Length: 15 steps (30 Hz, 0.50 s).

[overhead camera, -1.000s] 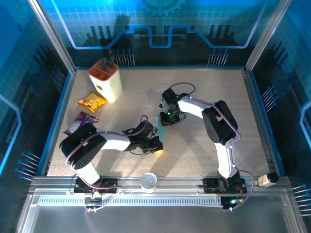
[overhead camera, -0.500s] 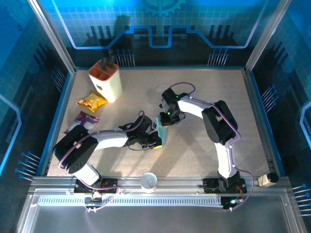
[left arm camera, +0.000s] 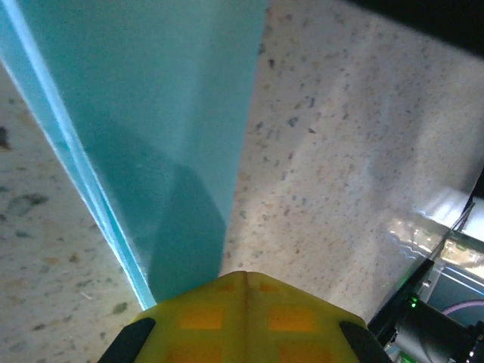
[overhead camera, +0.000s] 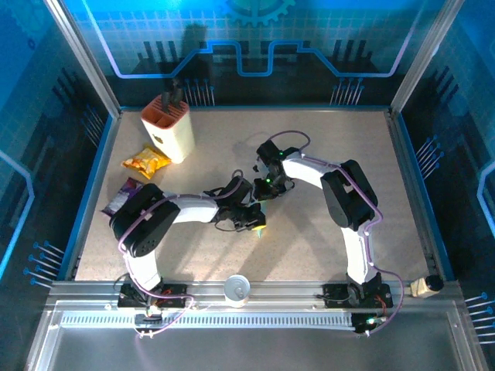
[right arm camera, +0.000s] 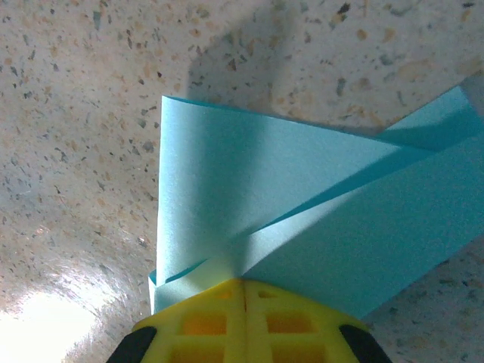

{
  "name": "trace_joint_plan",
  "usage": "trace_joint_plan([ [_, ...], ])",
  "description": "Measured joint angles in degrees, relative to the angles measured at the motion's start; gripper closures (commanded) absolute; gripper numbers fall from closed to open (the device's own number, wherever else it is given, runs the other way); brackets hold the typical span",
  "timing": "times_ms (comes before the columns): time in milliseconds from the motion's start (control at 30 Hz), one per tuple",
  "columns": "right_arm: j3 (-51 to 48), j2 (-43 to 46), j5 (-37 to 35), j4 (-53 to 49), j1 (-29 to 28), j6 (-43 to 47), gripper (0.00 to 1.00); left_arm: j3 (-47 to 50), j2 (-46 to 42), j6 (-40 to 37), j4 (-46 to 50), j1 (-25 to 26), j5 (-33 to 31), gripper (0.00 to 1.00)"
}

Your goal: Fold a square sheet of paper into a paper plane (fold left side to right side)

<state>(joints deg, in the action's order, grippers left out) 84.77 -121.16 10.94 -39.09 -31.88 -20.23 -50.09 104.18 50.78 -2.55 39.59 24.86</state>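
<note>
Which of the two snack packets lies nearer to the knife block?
The yellow packet: it lies right beside the cream knife block, while the purple packet lies farther from it.

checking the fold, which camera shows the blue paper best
Right wrist: the paper is close up, with overlapping layers, a corner and edges clear. Left wrist gives one long plain flap; from top external the arms hide most of it.
</note>
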Motion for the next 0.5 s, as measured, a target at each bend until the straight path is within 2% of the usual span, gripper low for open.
trace_joint_plan([
  [500, 0.2, -0.3, 0.0, -0.3, 0.0, 0.0, 1.0, 7.0, -3.2, 0.3, -5.7, 3.3, -2.1, 1.0],
])
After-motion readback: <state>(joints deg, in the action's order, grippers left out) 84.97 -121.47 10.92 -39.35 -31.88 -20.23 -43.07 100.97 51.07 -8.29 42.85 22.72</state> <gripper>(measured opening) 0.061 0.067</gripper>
